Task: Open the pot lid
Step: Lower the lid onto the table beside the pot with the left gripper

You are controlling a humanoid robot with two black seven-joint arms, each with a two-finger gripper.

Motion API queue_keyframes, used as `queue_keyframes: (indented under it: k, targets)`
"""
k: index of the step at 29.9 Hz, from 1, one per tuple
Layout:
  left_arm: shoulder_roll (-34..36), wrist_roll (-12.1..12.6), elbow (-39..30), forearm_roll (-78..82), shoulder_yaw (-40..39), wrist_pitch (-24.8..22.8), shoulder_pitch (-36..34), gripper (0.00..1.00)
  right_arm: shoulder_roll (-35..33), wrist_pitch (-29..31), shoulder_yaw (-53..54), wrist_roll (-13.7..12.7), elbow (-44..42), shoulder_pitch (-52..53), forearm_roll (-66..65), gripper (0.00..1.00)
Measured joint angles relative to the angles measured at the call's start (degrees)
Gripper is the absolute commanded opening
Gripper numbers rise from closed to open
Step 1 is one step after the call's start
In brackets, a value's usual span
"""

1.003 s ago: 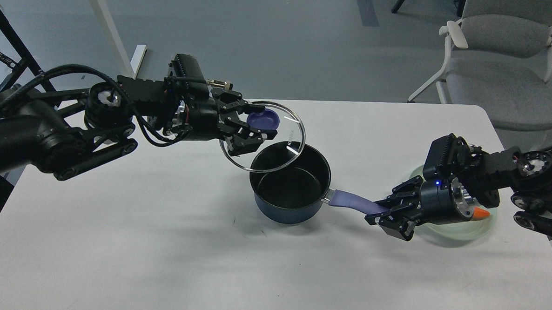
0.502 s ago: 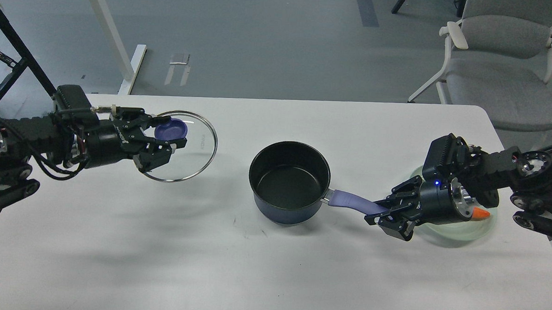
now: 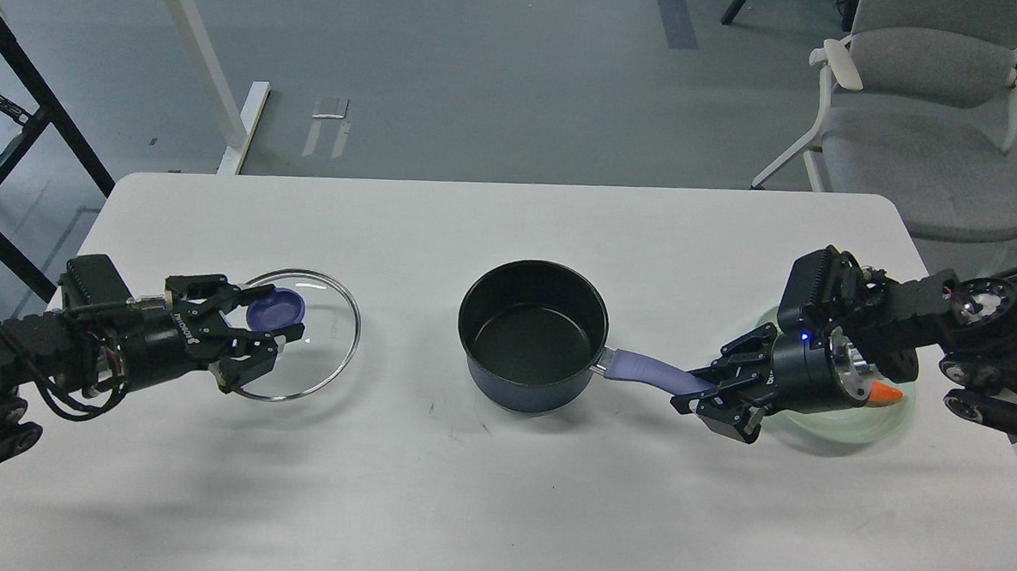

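A dark blue pot (image 3: 534, 336) stands open in the middle of the white table (image 3: 499, 508), its black inside empty. Its purple handle (image 3: 652, 373) points right. My right gripper (image 3: 710, 395) is shut on the end of that handle. My left gripper (image 3: 268, 333) is shut on the blue knob (image 3: 276, 309) of the glass lid (image 3: 321, 346). It holds the lid low over the table's left side, well apart from the pot.
A pale green plate (image 3: 846, 425) with an orange carrot (image 3: 886, 393) lies under my right wrist at the table's right. A grey chair (image 3: 928, 106) stands beyond the far right corner. White table legs (image 3: 201, 49) stand at the far left.
My left gripper has carried the lid from over the pot's rim leftward and down toward the table's left side. The right gripper and pot have not moved.
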Motion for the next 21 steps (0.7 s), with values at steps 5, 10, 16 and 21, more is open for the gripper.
queue_keyframes:
  k: [5, 10, 16, 21]
  targets:
    - [-0.3, 0.0, 1.7, 0.1, 0.0, 0.0, 1.0, 0.42, 0.0, 0.0, 0.0, 0.0, 0.0, 0.0, 0.0, 0.31]
    - [-0.5, 0.0, 2.6, 0.1, 0.7, -0.1, 1.7, 0.48, 0.1, 0.0, 0.0, 0.0, 0.0, 0.0, 0.0, 0.31]
    - [-1.3, 0.0, 3.1, 0.0, 1.8, -0.1, 1.8, 0.60, 0.0, 0.0, 0.0, 0.0, 0.0, 0.0, 0.0, 0.31]
    - [-1.8, 0.0, 3.7, -0.1, 1.8, -0.1, 1.8, 0.65, 0.0, 0.0, 0.0, 0.0, 0.0, 0.0, 0.0, 0.31]
